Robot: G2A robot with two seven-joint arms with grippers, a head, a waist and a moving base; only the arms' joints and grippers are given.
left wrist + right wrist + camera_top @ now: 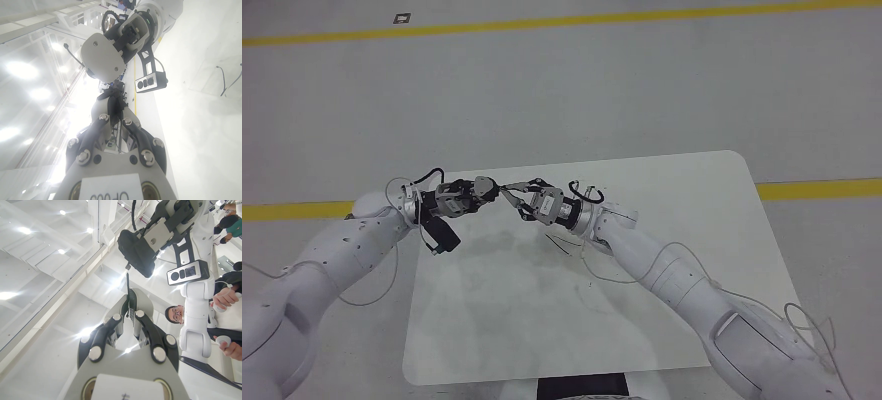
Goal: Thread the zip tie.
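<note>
Seen from the top view, the left gripper [485, 189] and the right gripper [522, 196] meet tip to tip above the far left part of the white worktop [692, 210]. The zip tie [507, 188] is a thin dark line between them, too small here to tell one end from the other or to see how the fingers stand. In the left wrist view the left gripper's fingers [99, 109] are drawn close together with something black bunched at their tips. Whether that is the zip tie or the fingers' own padding cannot be made out. Opposite, the right gripper shows side-on behind one broad grey pad, and a length of black strap sticks out of it, ending in a small square head. Two spare zip ties [224, 81] lie on the worktop well apart from both grippers, one cut off by the picture's edge. In the right wrist view the right gripper's fingers [145, 306] are pinched narrow on the zip tie's strap. Its free tip points at the left gripper just beyond, with a small gap between. A black pad covers the left gripper's tips there.
</note>
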